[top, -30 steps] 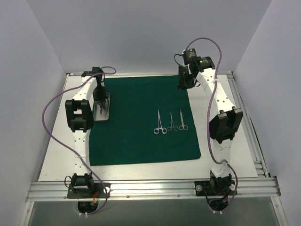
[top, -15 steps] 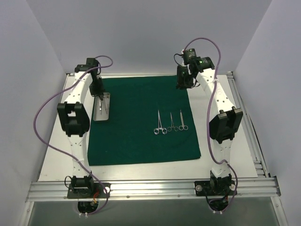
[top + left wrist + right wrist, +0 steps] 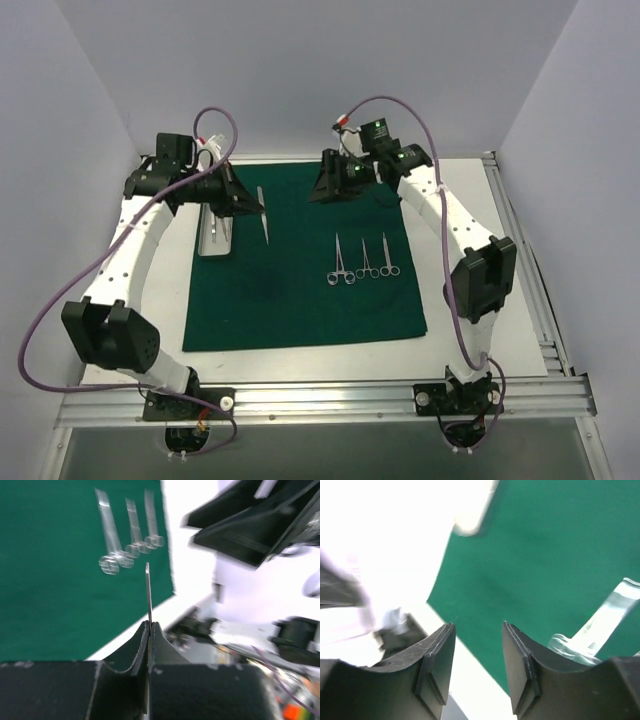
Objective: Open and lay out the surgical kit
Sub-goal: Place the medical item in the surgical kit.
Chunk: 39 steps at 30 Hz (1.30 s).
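Observation:
The surgical kit's dark green cloth (image 3: 290, 290) lies spread flat on the table. Three ring-handled forceps (image 3: 364, 260) lie side by side on its right half; they show blurred in the left wrist view (image 3: 120, 540). The small silver tray (image 3: 214, 240) sits on the cloth's left edge. My left gripper (image 3: 252, 205) hovers just right of the tray, shut on thin steel tweezers (image 3: 264, 218) that stick out past its fingertips (image 3: 148, 587). My right gripper (image 3: 320, 190) hangs over the cloth's far edge, open and empty (image 3: 479, 627), with cloth (image 3: 545, 555) below it.
White table surface (image 3: 480, 330) borders the cloth on all sides. An aluminium rail (image 3: 320, 400) runs along the near edge with both arm bases. Grey walls enclose the left, right and back. Purple cables loop from both arms.
My left arm has lifted the tweezers out of the tray and swung right over the cloth. My right gripper has moved left along the far edge and opened wider.

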Available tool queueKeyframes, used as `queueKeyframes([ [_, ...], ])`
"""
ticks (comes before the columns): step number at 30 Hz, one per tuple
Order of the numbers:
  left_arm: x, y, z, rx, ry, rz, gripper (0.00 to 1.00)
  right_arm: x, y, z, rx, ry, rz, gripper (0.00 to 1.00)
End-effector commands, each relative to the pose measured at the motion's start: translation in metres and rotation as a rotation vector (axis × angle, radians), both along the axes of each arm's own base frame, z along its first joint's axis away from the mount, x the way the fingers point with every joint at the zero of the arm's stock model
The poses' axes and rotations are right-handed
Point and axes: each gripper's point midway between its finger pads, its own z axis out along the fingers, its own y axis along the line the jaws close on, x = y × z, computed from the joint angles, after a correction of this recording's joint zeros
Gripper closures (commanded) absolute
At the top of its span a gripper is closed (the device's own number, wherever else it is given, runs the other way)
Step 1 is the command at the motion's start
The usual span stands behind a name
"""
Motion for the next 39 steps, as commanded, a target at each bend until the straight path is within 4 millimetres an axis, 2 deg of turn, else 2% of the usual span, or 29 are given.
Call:
queueKeyframes([
  [1,-0.033,-0.031,0.058,-0.265,-0.094,-0.136,0.98,-0.047,0.044,0.093,0.339,-0.15,0.211,0.57],
  [2,-0.042,-0.036,0.051,-0.288,-0.064,-0.153,0.98,-0.055,0.048,0.1,0.388,-0.156,0.237,0.54],
  [3,-0.048,-0.041,0.054,-0.321,-0.043,-0.158,0.98,-0.064,0.055,0.112,0.463,-0.108,0.239,0.53],
  [4,-0.053,-0.044,0.062,-0.345,-0.081,-0.181,0.98,-0.073,0.059,0.126,0.546,-0.162,0.298,0.5],
  [5,-0.06,-0.05,0.057,-0.356,-0.056,-0.199,0.98,-0.079,0.061,0.132,0.582,-0.155,0.314,0.49],
  [6,-0.064,-0.052,0.062,-0.366,-0.065,-0.205,0.98,-0.085,0.063,0.139,0.614,-0.133,0.318,0.48],
  [13,-0.076,-0.067,0.073,-0.398,-0.088,-0.262,0.98,-0.092,0.071,0.142,0.657,-0.103,0.342,0.49],
  [18,-0.079,-0.069,0.085,-0.431,-0.122,-0.261,0.98,-0.096,0.076,0.135,0.652,-0.078,0.346,0.51],
  [24,-0.078,-0.071,0.088,-0.456,-0.139,-0.247,0.98,-0.111,0.083,0.133,0.667,-0.043,0.376,0.66],
  [27,-0.075,-0.071,0.088,-0.465,-0.147,-0.235,0.98,-0.112,0.083,0.129,0.664,-0.022,0.372,0.98],
  [29,-0.072,-0.071,0.087,-0.461,-0.154,-0.225,0.98,-0.109,0.085,0.127,0.659,-0.011,0.362,1.0],
  [30,-0.071,-0.071,0.086,-0.458,-0.155,-0.222,0.91,-0.106,0.084,0.124,0.652,0.002,0.343,1.0],
  [31,-0.07,-0.071,0.086,-0.452,-0.155,-0.214,0.79,-0.102,0.083,0.123,0.645,0.003,0.322,1.0],
  [32,-0.065,-0.069,0.084,-0.435,-0.167,-0.186,0.55,-0.097,0.084,0.122,0.639,0.003,0.291,1.0],
  [34,-0.066,-0.066,0.083,-0.406,-0.201,-0.174,0.35,-0.09,0.081,0.115,0.614,0.019,0.246,1.0],
  [36,-0.068,-0.064,0.082,-0.4,-0.216,-0.168,0.26,-0.083,0.079,0.111,0.59,0.031,0.197,1.0],
  [39,-0.074,-0.066,0.08,-0.399,-0.21,-0.18,0.2,-0.078,0.075,0.116,0.589,0.011,0.171,1.0],
])
